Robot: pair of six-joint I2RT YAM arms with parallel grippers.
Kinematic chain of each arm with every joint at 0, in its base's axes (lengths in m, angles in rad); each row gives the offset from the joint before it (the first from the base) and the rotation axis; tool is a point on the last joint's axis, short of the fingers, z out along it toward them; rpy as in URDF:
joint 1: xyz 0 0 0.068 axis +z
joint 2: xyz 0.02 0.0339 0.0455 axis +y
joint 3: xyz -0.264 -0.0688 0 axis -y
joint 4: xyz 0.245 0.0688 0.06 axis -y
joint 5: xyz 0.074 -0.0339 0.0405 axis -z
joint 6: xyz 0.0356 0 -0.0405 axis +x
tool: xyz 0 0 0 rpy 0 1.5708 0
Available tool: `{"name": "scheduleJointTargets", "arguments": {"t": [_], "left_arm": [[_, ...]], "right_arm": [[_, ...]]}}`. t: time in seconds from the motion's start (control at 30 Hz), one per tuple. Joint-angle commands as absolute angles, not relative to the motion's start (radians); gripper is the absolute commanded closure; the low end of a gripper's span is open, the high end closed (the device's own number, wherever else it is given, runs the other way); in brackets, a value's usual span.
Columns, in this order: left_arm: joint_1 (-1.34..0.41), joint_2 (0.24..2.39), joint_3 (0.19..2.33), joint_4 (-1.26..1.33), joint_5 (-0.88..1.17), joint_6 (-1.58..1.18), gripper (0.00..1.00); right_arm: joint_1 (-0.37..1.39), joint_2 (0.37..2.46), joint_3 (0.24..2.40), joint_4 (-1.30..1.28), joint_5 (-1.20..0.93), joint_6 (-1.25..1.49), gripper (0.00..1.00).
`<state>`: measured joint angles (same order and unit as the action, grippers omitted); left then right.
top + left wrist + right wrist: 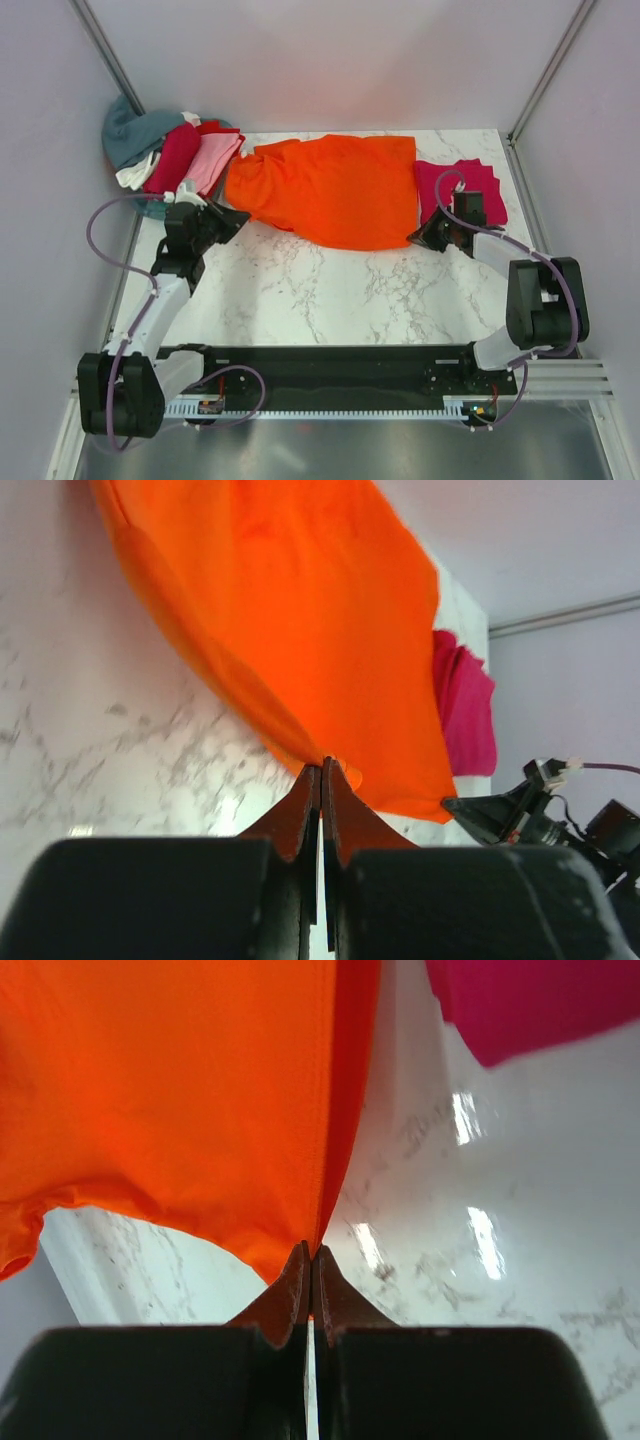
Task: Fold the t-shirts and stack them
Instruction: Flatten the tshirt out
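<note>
One orange t-shirt (335, 190) lies spread across the far middle of the marble worktop (330, 300), and each of the two hands is pinched tight on its near edge: the left hand (242, 217) on the near-left part, the right hand (415, 239) on the near-right corner. One crimson-pink t-shirt (472, 185) lies folded just right of it, at the far right. At the far left sits one heap of at least five more: a teal t-shirt (130, 130), a white t-shirt (135, 175), a dark red t-shirt (172, 157), a bright red t-shirt and a light pink t-shirt (212, 162).
</note>
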<state>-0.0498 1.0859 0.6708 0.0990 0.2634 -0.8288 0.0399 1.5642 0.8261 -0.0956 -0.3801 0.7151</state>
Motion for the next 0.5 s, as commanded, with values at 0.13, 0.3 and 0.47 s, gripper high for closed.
{"name": "scheduleJointTargets", "arguments": {"t": [0.13,0.3,0.47], "left_arm": [[-0.057,0.827,0.493,-0.164,0.177,-0.842,0.98],[-0.057,0.605,0.394,-0.285,0.144,-0.919,0.98],[-0.057,0.473,0.315,-0.342,0.169,-0.974,0.98]], "right_arm": [[0.034,1.364,0.635,-0.153,-0.324,0.627,1.00],[0.035,1.201,0.543,-0.227,-0.278,0.612,1.00],[0.035,1.106,0.525,-0.313,-0.207,0.580,1.00]]}}
